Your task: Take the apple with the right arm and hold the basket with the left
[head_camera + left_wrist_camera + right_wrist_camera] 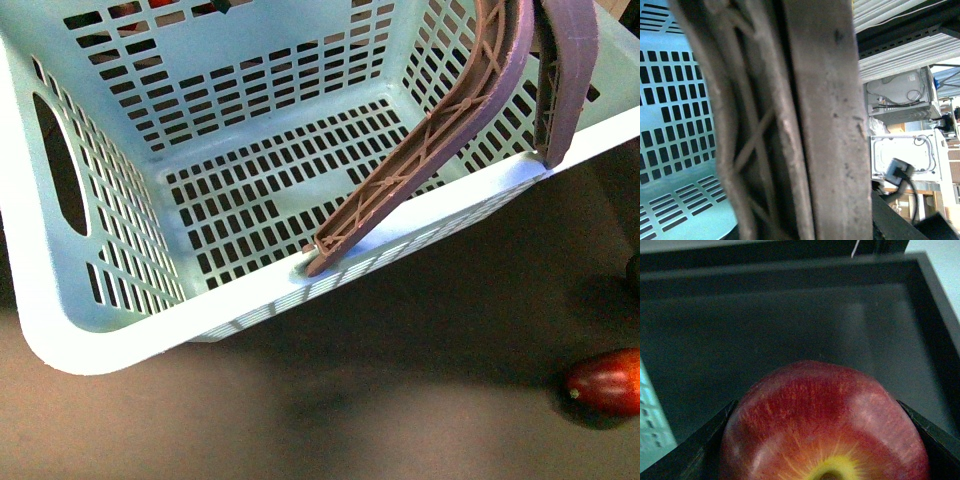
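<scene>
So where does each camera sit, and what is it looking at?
Front view: on the robot's body, looking down into the basket, dark red fruit nearby; no arm shows.
Left wrist view: on the left wrist, close against a basket handle; the gripper's fingertips show.
Right wrist view: on the right wrist, facing the apple between the right gripper's fingers.
Shared: front and left wrist both show basket and handle.

You see a dark red oval fruit (pixel 607 382) with a pointed end lying on the dark table (pixel 400 400) at the right, and far in the background a white machine (pixel 897 95) stands above another white cabinet (pixel 907 157).
</scene>
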You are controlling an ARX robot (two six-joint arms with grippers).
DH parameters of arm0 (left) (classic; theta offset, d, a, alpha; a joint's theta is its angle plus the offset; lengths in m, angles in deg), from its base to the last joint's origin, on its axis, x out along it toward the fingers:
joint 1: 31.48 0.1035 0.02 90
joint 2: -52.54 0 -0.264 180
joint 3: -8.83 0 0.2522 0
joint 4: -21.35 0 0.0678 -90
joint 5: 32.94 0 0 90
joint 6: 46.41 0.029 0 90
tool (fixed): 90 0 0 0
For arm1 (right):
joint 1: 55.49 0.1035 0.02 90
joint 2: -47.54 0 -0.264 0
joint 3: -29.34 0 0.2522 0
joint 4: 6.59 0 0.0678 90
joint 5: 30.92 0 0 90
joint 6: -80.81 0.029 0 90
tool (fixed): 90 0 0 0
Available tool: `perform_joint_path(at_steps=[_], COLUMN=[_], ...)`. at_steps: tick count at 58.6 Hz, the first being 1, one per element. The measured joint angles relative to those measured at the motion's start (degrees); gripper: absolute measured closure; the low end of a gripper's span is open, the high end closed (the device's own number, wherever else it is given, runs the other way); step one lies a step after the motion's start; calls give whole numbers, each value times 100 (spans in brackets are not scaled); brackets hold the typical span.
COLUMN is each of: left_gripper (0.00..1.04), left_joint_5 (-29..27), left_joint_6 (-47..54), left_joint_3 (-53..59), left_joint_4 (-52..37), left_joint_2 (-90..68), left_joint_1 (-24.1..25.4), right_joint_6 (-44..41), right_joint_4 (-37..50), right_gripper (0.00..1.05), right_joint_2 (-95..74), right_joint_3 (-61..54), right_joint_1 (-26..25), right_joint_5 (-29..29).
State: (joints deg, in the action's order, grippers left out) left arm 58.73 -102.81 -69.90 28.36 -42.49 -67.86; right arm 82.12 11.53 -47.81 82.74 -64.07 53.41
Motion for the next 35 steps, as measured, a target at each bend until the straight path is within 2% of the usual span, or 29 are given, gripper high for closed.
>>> perform_joint_path(at_steps=[12,22,28,35], left_gripper=[79,80,80,80], left_joint_5=[4,2,4,4], left_joint_6=[-2,0,0,0], left_joint_3=[0,0,0,0], left_joint_4=[0,0,0,0], left_joint_2=[0,0,0,0], left_joint_1=[0,0,0,0], right_joint_6=[435,763,802,931], right_joint_4=[-313,-584,-562,-411], right_gripper=[24,24,24,24], right_joint_2=[1327,1853,1757,1379], right_joint_3=[-57,109,129,190], right_joint_1=[474,1432,2124,2647], right_joint_5=[-2,295,570,791])
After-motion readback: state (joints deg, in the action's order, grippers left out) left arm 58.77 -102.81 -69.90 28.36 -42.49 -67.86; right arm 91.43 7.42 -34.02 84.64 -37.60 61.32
